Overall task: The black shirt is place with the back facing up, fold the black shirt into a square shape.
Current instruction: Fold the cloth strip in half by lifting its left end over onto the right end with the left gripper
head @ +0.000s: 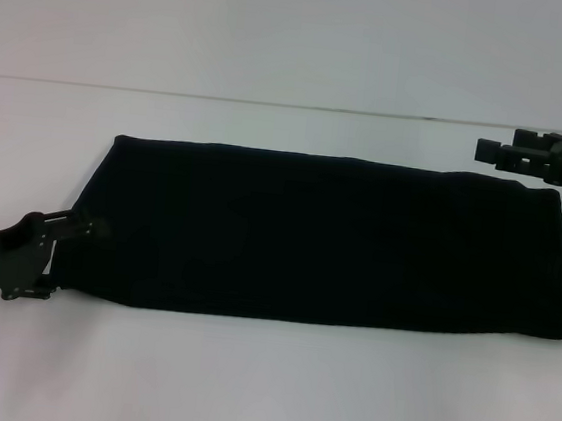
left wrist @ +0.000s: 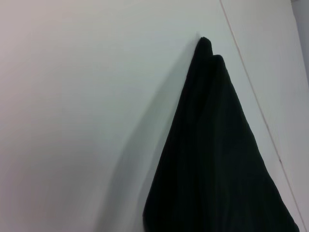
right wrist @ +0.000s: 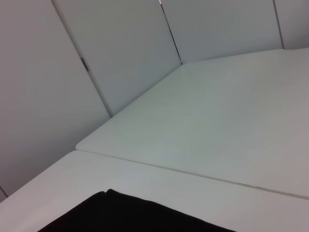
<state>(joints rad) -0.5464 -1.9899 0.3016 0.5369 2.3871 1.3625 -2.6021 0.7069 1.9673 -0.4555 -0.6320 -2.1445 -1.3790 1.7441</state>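
We see the black shirt (head: 328, 241) lying on the white table (head: 242, 387), folded into a long band that runs from nine o'clock to three o'clock across the middle of the head view, its upper and lower edges fairly straight and no lettering showing on the side turned up. At the three o'clock end the cloth bulges a little past the rest of the band and reaches the picture's edge. The left gripper (head: 84, 250) sits at about eight o'clock of the head view, right at the shirt's nine o'clock end, with its fingers (head: 67, 220) reaching onto the hem; they are still open and not yet closed on the edge of the black shirt. In the left wrist view the shirt (left wrist: 217, 159) shows as a dark wedge tapering to two small rounded corners on the pale table top (left wrist: 87, 121). The right gripper (head: 503, 153) hangs at about two o'clock of the head view, just beyond the shirt's far corner and clear of the cloth, and its fingers stand apart with nothing between them. The right wrist view catches only one corner of the shirt (right wrist: 130, 217), the table (right wrist: 217, 125) and the pale wall panels (right wrist: 120, 53) behind it.
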